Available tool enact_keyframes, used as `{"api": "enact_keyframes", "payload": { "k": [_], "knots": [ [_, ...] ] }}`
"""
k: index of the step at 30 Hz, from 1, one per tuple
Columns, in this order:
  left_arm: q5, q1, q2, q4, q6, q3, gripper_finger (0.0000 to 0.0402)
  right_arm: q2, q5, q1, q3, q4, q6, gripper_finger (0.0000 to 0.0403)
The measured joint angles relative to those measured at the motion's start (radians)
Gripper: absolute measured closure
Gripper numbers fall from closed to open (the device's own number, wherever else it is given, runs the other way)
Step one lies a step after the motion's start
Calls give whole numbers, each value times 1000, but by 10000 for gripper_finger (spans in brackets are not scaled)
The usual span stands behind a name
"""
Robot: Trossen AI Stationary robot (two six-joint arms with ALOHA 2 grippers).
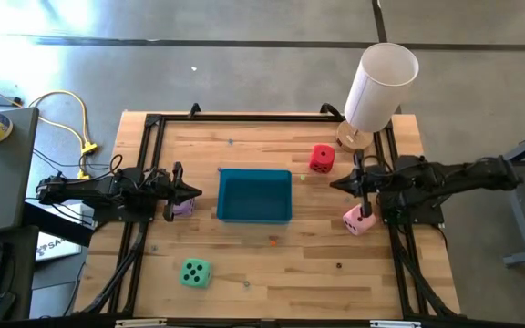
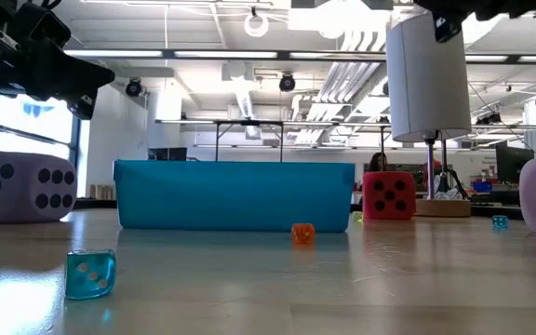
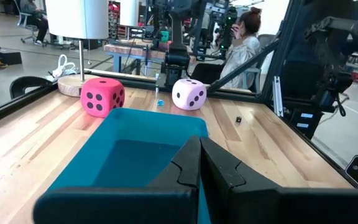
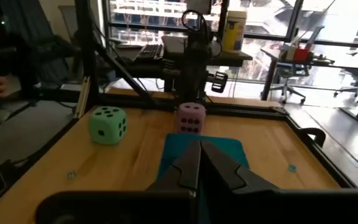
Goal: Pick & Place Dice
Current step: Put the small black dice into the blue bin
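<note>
Four soft dice rest on their bottom faces on the wooden table: red (image 1: 322, 158) at the far right, pink (image 1: 360, 220) at the right, lilac (image 1: 182, 207) at the left, mint green (image 1: 196, 272) at the near left. A teal tray (image 1: 254, 217) stands in the middle. My left gripper (image 1: 195, 192) is shut and empty, level above the lilac die and pointing at the tray (image 3: 135, 155). My right gripper (image 1: 335, 185) is shut and empty, held level above the table between the red and pink dice. It faces the tray (image 4: 229, 146), the lilac die (image 4: 191, 117) and the green die (image 4: 107, 125).
A white cylinder (image 1: 381, 82) on a round wooden base stands at the far right corner, near the red die. Tiny clear dice lie on the table: teal (image 2: 90, 274), orange (image 2: 302, 233) and blue (image 2: 499, 221). Black frame rails (image 1: 149, 146) border the table. A person (image 3: 241, 43) sits beyond it.
</note>
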Motion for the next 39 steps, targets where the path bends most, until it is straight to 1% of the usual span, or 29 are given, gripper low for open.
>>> {"api": "enact_keyframes", "payload": {
  "k": [5,11,15,20,24,28,34,39],
  "knots": [
    [0,0,0,0,0,0,401,65,117,124,79,-45,-24,401],
    [0,0,0,0,0,0,401,151,296,267,179,-144,-25,401],
    [0,0,0,0,0,0,401,231,354,339,258,-238,10,401],
    [0,0,0,0,2,0,401,337,361,398,377,-369,102,401],
    [0,0,0,0,2,0,401,439,359,425,470,-490,177,401],
    [0,0,0,0,2,0,401,511,360,447,549,-577,260,401],
    [0,0,0,0,2,0,401,574,334,468,624,-656,394,401],
    [0,0,0,0,2,0,401,606,318,480,678,-760,521,401]
  ]
}}
